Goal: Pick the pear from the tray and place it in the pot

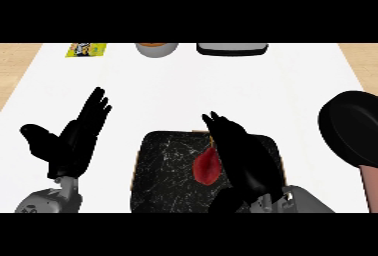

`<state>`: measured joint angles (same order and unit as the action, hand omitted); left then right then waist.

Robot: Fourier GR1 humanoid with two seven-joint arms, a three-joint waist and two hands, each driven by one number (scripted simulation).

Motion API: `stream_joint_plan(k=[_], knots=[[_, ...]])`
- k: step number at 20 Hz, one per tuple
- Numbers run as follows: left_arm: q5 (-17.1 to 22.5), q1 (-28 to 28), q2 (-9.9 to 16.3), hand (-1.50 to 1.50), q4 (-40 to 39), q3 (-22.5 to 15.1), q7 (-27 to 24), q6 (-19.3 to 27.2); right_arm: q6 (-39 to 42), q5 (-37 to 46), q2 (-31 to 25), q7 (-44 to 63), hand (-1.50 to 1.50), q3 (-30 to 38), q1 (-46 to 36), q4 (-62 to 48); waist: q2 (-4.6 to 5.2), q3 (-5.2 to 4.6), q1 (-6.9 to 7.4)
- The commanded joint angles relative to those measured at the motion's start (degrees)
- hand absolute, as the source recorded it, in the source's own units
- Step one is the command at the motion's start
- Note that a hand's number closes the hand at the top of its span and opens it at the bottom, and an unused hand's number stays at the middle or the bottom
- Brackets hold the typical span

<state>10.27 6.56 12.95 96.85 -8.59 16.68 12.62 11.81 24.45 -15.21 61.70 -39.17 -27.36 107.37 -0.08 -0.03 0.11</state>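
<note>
A red pear (pixel 206 167) lies on the dark marbled tray (pixel 166 170) at the lower middle of the head view. My right hand (pixel 242 160) hovers over the tray's right half, fingers straight and pointing away, its edge right beside the pear and covering part of it. At the left my left hand (pixel 74 137) rests open with fingers up, off the tray. The black pot (pixel 353 130) with a pinkish handle (pixel 368 186) sits at the right edge, partly cut off by the view.
Along the counter's far edge stand a yellow-green packet (pixel 86 49), a grey bowl with something orange inside (pixel 156 49) and a black-and-white box (pixel 230 48). White counter stretches between the tray and those items.
</note>
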Motion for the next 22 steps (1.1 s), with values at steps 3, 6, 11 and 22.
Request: stream_joint_plan(k=[3, 6, 11, 22], knots=[[0.01, 3.41, -1.07, 0.0, -2.13, 1.45, 2.06, -0.89, 0.27, 6.97, 7.91, 7.32, -1.5, -2.4, 0.98, -2.69, 0.02, 0.0, -0.22], [-0.28, 0.49, -0.73, 0.0, 1.46, 1.44, 1.49, -1.27, -0.11, 7.78, 8.05, 3.57, -1.5, -0.79, 2.05, -8.45, 0.03, 0.02, 0.18], [-2.29, 2.11, -2.15, 0.0, -1.41, 1.02, 1.19, -0.07, 5.22, 8.46, 9.4, 8.64, -1.5, 1.25, -0.51, -10.01, 0.02, -0.01, -0.15], [-4.0, 1.32, -4.29, 0.0, -0.81, 0.98, 0.23, -1.13, 6.52, 13.29, 13.21, 0.12, -1.5, 3.24, 0.17, -22.21, 0.06, 0.02, -0.03]])
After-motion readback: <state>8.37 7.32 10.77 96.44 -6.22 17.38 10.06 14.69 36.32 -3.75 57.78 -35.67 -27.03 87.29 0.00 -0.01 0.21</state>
